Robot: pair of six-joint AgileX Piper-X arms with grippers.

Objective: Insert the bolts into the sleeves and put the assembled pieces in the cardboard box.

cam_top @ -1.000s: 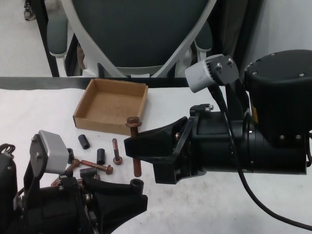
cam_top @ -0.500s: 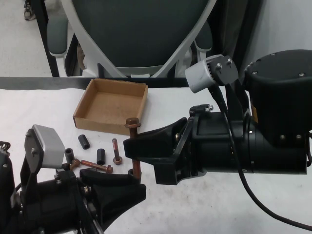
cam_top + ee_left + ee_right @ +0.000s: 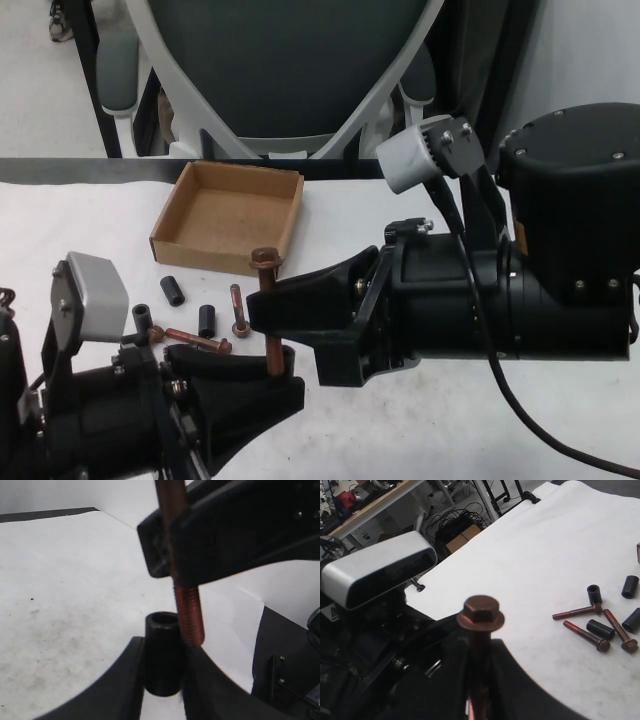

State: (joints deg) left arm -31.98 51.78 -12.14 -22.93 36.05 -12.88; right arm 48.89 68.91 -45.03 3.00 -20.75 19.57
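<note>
We see a coppery-brown bolt [image 3: 189,615], a black sleeve [image 3: 163,652], a plain tan box [image 3: 210,255] and a white bench [image 3: 400,420].

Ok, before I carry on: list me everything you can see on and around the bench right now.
cardboard box: one, brown, nothing inside, at the far side of the bench
loose bolts: four, copper, lying in front of the box
loose sleeves: four, black, among those bolts
held bolt: one, copper, upright above the bench
held sleeve: one, black, upright, the held bolt's tip close beside its mouth, not inside
bench: one, white cover
chair: one, dark green with a pale frame, behind the bench
right gripper: one, black, shut on the held bolt
left gripper: one, black, shut on the held sleeve
</note>
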